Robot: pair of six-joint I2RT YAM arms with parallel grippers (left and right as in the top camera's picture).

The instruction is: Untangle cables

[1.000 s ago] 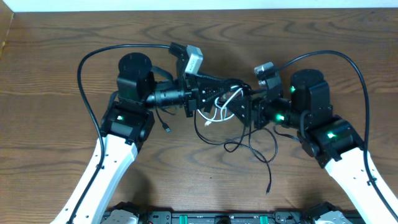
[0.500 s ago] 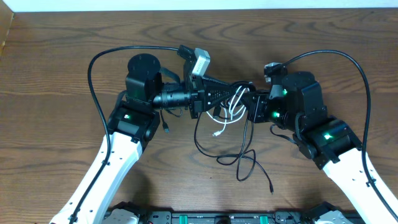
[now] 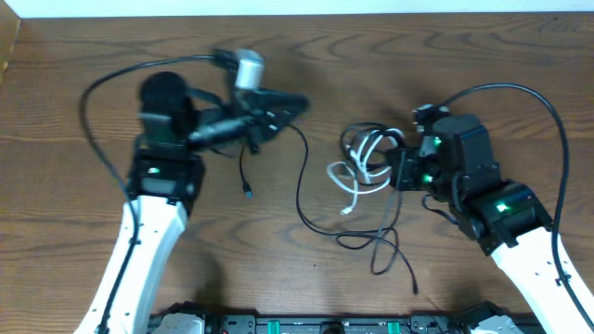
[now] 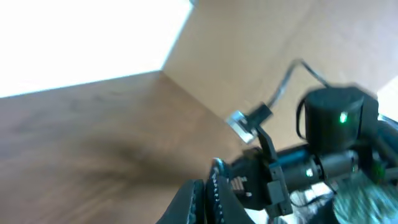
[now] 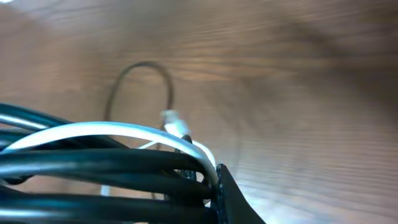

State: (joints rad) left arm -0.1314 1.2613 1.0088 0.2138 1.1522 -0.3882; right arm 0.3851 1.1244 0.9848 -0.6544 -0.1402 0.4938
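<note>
Just left of your right pincer (image 3: 397, 169), the tangle of thin white and black cables (image 3: 345, 181) hangs above the brown wooden counter (image 3: 464, 56), clamped in that pincer. One black strand (image 3: 301, 186) trails away toward the blurred left pincer (image 3: 283, 104); its opening you cannot tell.

Close against the lens, low and left: a bundle of cables (image 5: 93, 163), several black strands side by side, 1 white cable (image 5: 112, 130) arching over them. Pressed against the dark finger (image 5: 231, 202) at the bottom edge. Beyond, blurred: a white plug (image 5: 175, 122) and 1 black loop (image 5: 146, 63) hanging above the wooden table (image 5: 298, 93).
</note>
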